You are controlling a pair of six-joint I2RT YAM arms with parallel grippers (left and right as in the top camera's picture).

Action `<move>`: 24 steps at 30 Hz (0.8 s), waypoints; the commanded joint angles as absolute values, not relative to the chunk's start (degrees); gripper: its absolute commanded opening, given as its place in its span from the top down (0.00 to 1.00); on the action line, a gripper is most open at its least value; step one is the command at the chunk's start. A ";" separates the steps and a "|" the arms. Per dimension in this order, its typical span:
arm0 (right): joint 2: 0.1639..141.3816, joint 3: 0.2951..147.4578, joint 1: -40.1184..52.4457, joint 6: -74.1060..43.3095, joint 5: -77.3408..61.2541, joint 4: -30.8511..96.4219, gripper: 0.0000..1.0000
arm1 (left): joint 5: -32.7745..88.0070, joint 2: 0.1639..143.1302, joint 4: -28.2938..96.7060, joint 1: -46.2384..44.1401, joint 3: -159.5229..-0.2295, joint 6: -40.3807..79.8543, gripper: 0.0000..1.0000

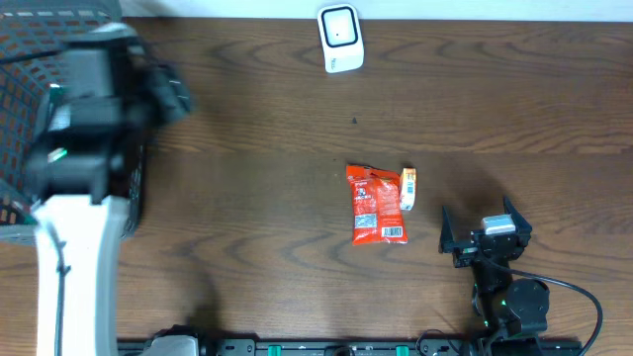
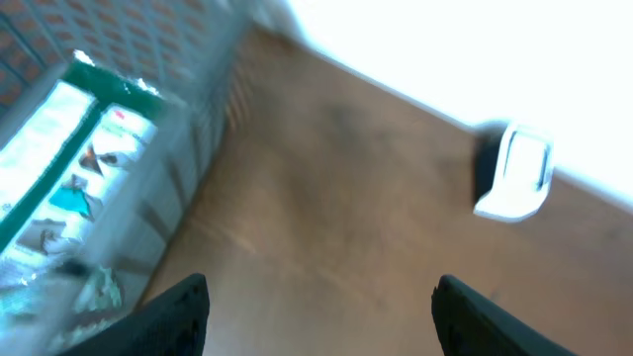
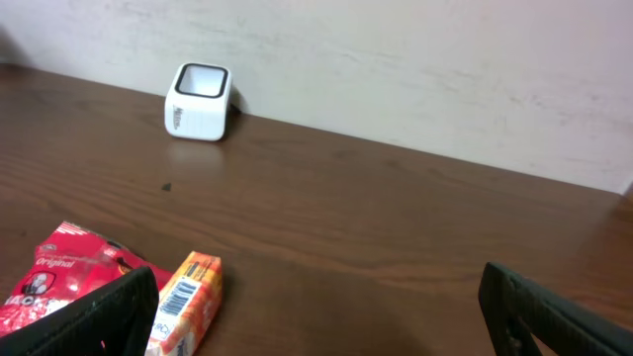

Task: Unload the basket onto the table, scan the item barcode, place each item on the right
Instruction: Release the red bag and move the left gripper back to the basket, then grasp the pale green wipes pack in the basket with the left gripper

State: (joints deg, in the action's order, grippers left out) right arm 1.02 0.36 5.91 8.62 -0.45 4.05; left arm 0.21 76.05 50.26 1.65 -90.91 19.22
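Note:
The white barcode scanner (image 1: pixel 339 38) stands at the table's far edge; it also shows in the left wrist view (image 2: pixel 514 173) and the right wrist view (image 3: pixel 198 102). A red snack bag (image 1: pixel 377 205) lies mid-table, barcode up, with a small orange box (image 1: pixel 407 188) touching its right side. My right gripper (image 1: pixel 482 222) rests open just right of them, and the box (image 3: pixel 183 302) lies by its left finger (image 3: pixel 99 321). My left gripper (image 2: pixel 316 316) is open and empty, blurred, hanging beside the basket (image 2: pixel 59 188).
A dark mesh basket (image 1: pixel 20 119) fills the far left corner, with packaged items inside it (image 2: pixel 69 168). The left arm (image 1: pixel 84 148) hangs over the basket's right side. Bare wood lies between the basket and the red bag.

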 commanded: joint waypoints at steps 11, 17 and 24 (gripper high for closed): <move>0.75 0.32 6.11 9.28 -0.71 4.29 0.01 | 3.75 75.88 49.25 24.95 -90.59 18.46 0.27; 0.75 0.32 6.09 9.28 -0.71 4.29 0.01 | 3.40 86.06 52.71 31.44 -90.11 18.48 0.26; 0.75 0.32 6.09 9.28 -0.71 4.29 0.01 | 3.38 97.45 58.24 34.65 -90.11 23.79 0.26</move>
State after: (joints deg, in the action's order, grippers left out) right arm 1.02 0.36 5.91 8.62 -0.45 4.05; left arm 4.12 93.93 56.53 33.52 -90.39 20.01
